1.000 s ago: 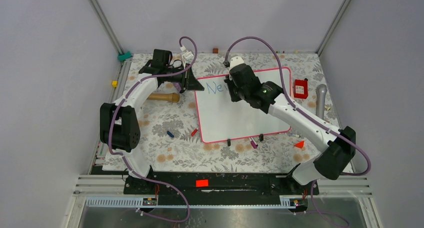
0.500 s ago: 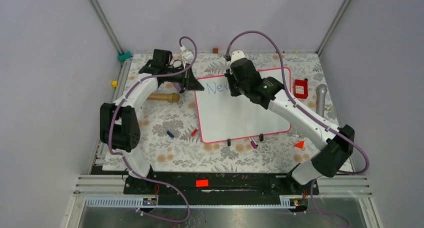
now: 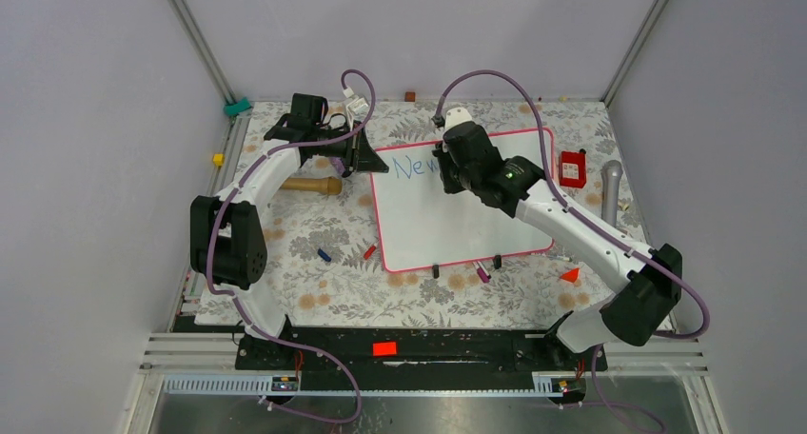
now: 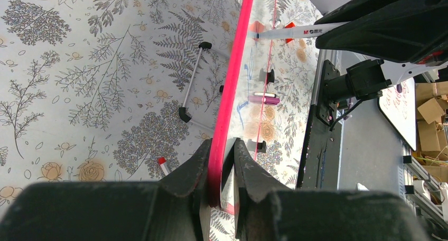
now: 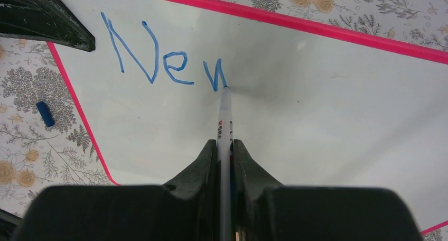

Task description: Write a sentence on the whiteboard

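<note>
The whiteboard [image 3: 466, 220] stood at a slant on the table [image 3: 314, 234], with its long axis from left to right. The left end effector [image 4: 221, 146] was clamped on its pink edge at the far left corner. The right end effector [image 5: 224, 146] was closed on a marker [image 5: 224, 111], whose tip touched the board at the last stroke of the sentence [image 5: 164, 61], so far only "New". The bare surface lay to the right of the tip, along the long axis. I judge the right arm must carry the line that way.

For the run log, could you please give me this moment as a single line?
left claw: clamped on whiteboard edge | right claw: gripping marker, tip on board | sentence: "Ne" plus partial third letter
</note>
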### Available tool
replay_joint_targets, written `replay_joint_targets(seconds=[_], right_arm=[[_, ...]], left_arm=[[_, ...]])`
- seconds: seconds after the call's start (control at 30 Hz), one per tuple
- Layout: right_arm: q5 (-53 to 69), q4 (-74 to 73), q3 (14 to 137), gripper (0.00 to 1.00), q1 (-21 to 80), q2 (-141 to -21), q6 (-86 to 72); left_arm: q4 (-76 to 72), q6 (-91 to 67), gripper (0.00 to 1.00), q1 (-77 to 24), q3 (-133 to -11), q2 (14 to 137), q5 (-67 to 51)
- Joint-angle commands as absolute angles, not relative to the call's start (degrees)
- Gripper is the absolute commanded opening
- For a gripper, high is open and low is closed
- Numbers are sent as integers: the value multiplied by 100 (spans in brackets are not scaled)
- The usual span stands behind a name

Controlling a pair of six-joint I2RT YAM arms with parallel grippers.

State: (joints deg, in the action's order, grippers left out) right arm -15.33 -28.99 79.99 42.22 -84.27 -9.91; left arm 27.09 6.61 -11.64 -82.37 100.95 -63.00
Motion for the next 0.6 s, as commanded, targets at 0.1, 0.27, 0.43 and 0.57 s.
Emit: replay_joint_targets(seconds=[0.1,0.27,0.43,0.57], right_arm=[[-1723,-2896,8163,0,4121,-8508,-944],[-1640,-2887,8405,0,4032,-8645,-963],[-1600,-2945,8640,0,3991,-8753,-950],[-1588,-2982,8746,0,3973,-8781,-936]], left_arm=[[2808,1513,8,-1305,-8059,10134,-5037],[2812,1527,8,-1308,-8053,10142,-5040],[2812,1521,8,-1305,-8057,10155,-5045],[2812,1521,8,-1309,-8059,10161,-5037]])
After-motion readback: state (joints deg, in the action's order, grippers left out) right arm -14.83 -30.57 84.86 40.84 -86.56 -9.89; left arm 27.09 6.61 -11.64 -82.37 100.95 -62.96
